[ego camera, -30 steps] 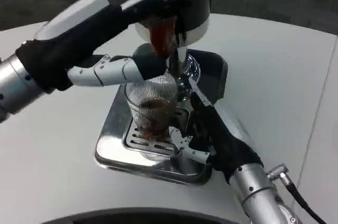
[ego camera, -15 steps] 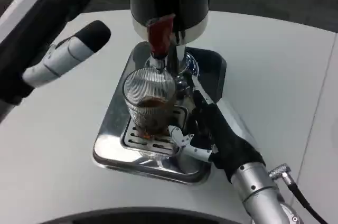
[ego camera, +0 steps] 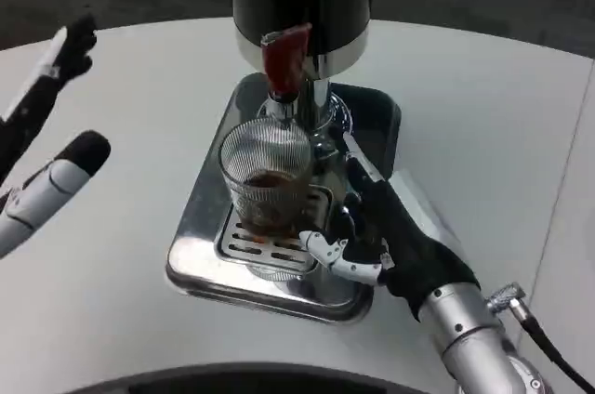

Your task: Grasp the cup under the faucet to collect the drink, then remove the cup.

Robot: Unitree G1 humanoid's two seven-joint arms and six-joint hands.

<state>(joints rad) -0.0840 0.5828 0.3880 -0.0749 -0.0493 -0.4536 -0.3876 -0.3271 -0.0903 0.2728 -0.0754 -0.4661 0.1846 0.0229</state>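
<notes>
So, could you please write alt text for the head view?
A ribbed glass cup with some dark drink stands on a steel drip tray under a red-handled faucet. The right robot hand reaches it; the left robot hand hangs open.

1 cup (drink inside), 1 dispenser, 1 drip tray, 2 hands

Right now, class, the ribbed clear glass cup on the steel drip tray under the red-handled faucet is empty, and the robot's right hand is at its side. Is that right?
Not quite. The head view shows the ribbed clear glass cup is not empty: dark drink sits in its lower part. The rest holds: it stands on the steel drip tray under the red-handled faucet, with the right hand at its side.
</notes>
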